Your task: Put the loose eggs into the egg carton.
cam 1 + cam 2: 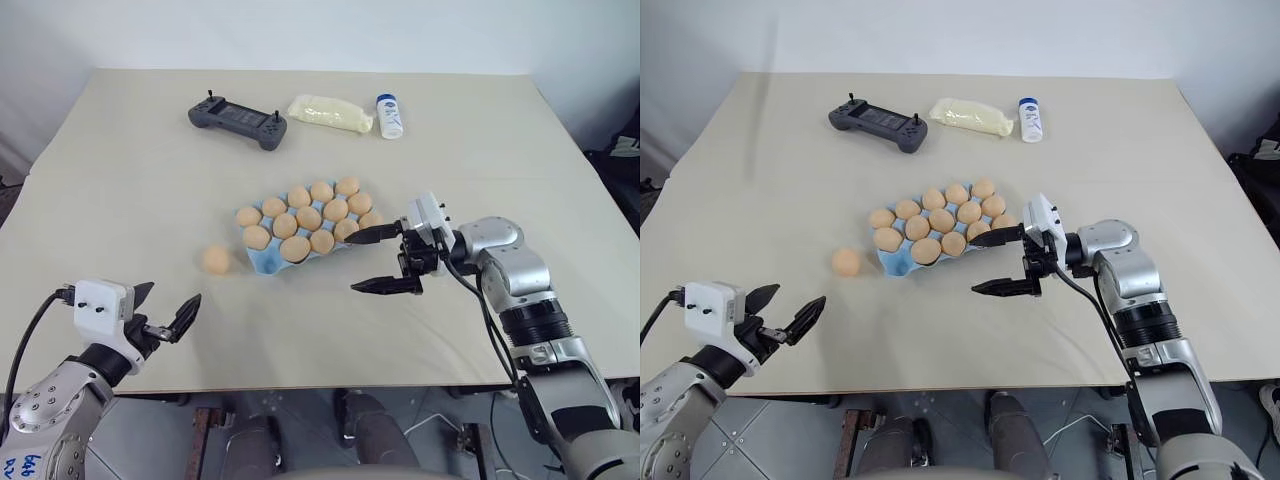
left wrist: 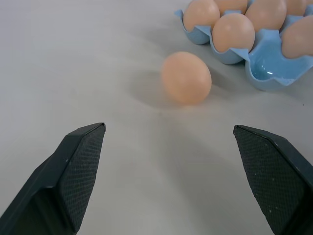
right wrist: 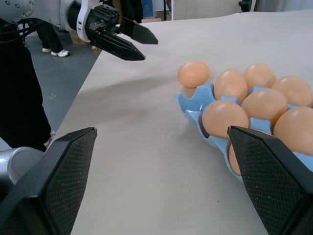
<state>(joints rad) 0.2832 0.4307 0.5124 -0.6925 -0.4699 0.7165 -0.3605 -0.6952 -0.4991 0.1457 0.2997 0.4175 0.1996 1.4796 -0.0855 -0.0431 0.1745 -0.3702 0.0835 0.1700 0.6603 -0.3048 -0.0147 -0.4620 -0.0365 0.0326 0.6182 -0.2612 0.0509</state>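
One loose egg on table just left of nearly full egg carton, left gripper and right gripper fingers both wide open, empty.

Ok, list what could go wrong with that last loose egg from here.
1. The loose egg lies on its side on the bare table, so a nudge from the open left gripper could roll it away.
2. The only empty cup sits at the egg carton corner, next to seated eggs; a careless drop may knock them.
3. The open right gripper hovers beside the carton and could bump it.
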